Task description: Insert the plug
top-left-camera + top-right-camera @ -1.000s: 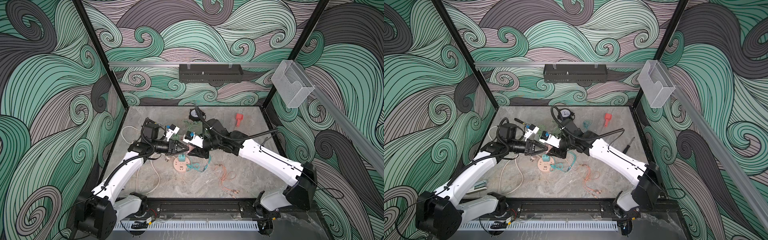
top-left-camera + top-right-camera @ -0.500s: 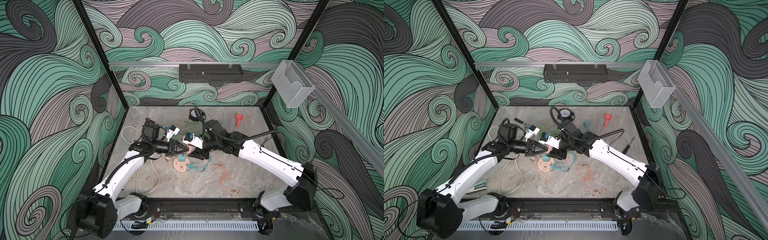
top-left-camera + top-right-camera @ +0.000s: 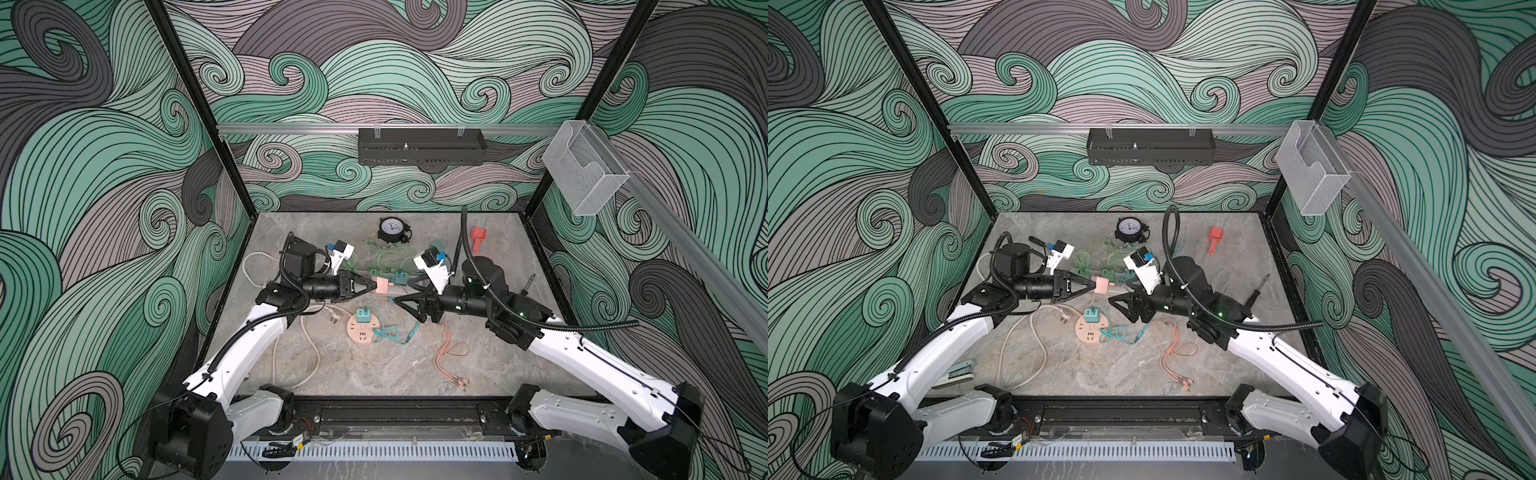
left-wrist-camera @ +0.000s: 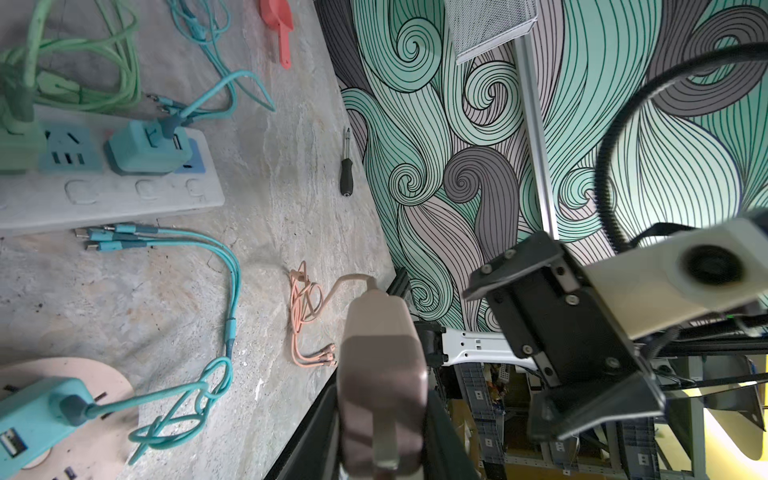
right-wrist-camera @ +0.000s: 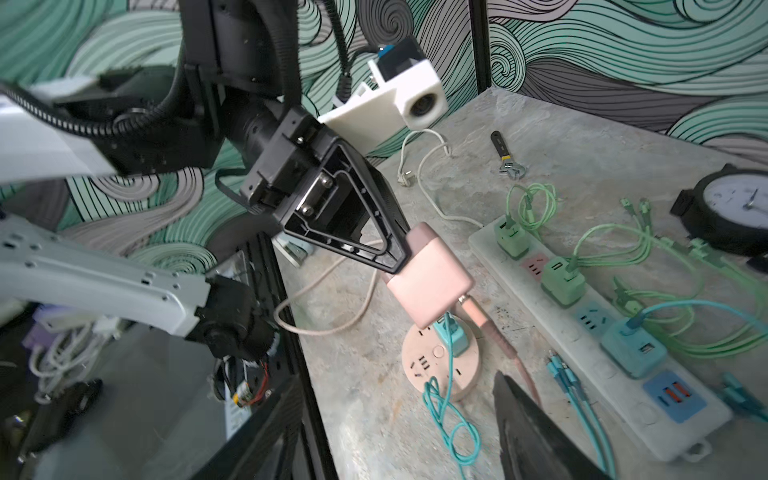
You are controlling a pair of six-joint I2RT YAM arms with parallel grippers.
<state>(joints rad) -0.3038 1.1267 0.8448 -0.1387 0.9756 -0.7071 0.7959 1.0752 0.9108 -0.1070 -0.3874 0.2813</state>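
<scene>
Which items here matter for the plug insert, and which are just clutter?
Job: pink charger in left gripper; white power strip or round pink socket (target unclear).
Clutter: clock; red scoop; screwdriver; wrench; stapler.

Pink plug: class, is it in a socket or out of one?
Out. The pink plug is held in mid-air, clamped in the left gripper's fingers, clear of every socket.

Looking down from high in front over the whole table (image 3: 374, 374) in both top views. Close from each wrist, facing inward, sharing the plug (image 5: 428, 282) and power strip (image 4: 124, 199).
</scene>
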